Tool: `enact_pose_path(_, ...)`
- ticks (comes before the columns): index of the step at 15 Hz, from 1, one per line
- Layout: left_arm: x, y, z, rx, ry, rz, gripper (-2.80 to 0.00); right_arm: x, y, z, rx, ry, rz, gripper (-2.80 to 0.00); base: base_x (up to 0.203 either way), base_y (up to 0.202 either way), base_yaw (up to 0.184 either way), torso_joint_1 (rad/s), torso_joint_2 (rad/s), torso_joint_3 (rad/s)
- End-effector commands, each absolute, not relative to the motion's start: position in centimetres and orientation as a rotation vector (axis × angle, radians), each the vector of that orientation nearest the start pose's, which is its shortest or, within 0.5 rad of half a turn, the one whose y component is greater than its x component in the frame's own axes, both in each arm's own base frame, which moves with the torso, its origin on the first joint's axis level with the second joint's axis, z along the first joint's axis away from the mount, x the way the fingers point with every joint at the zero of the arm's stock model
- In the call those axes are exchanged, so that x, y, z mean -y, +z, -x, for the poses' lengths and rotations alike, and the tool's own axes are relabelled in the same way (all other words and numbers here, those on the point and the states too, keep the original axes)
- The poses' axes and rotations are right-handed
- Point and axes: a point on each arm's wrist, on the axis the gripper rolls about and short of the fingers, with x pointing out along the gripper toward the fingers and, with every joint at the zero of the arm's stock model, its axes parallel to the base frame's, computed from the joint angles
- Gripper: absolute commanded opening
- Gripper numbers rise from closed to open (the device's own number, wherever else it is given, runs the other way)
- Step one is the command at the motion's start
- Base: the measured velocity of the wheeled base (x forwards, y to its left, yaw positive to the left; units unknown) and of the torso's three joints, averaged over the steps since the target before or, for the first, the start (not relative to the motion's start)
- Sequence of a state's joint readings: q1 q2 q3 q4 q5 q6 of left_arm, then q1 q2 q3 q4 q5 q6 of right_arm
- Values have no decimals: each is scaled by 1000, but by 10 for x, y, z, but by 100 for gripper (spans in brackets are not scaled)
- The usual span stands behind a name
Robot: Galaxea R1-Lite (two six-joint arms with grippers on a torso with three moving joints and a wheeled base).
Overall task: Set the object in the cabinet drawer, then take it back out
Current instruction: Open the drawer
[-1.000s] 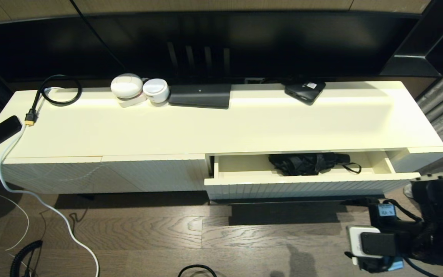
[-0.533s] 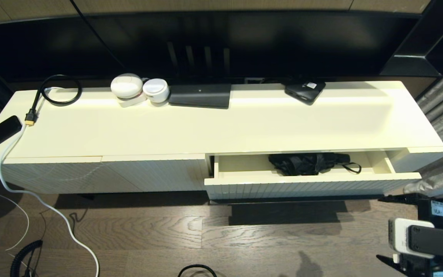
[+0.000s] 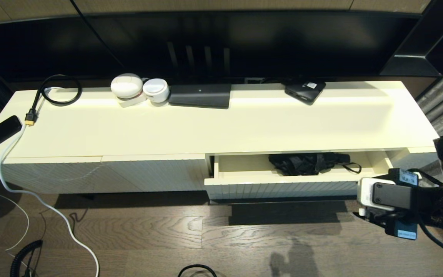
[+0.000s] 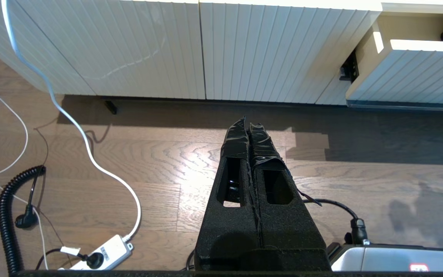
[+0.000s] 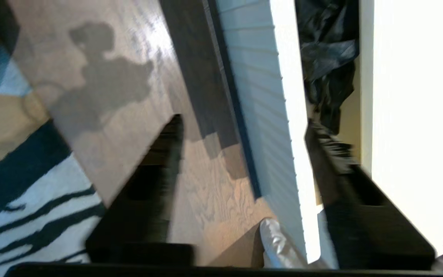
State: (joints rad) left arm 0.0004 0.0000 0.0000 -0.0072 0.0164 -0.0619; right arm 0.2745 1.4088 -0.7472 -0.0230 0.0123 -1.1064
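The cabinet drawer (image 3: 283, 186) stands pulled out at the cabinet's right half, with its ribbed front (image 5: 260, 96) facing the floor side. Inside lies the object (image 3: 310, 163), a crumpled black bundle with a strap loop, also seen in the right wrist view (image 5: 329, 50). My right arm (image 3: 387, 198) hangs in front of the drawer's right end. The right gripper (image 5: 242, 123) is open and empty: one finger is over the floor, the other over the drawer's inside, the front between them. My left gripper (image 4: 249, 125) is shut, parked above the wooden floor, out of the head view.
On the cabinet top sit two white round devices (image 3: 139, 89), a flat black box (image 3: 200, 95), a small black device (image 3: 305, 91) and a coiled black cable (image 3: 58, 90). A white cable (image 3: 52, 209) trails over the floor. A striped rug (image 5: 33, 200) lies behind the right gripper.
My right arm swung out to the right, then rose and came in to the drawer's right end. Drawer and object have not moved.
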Motion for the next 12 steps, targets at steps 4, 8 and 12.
enact_pose_path(4, 0, 76, 23, 8, 18, 63, -280, -71, 188, -255, -426, 585, 1106, -280, 0, 0, 0, 0, 0, 0)
enact_pose_path(8, 0, 76, 23, 8, 18, 63, -280, -75, 188, -273, -470, 602, 1099, -280, 0, 0, 0, 0, 0, 0)
enact_pose_path(12, 0, 76, 23, 8, 18, 63, -280, -82, 174, -296, -507, 628, 1117, -280, 0, 0, 0, 0, 0, 0)
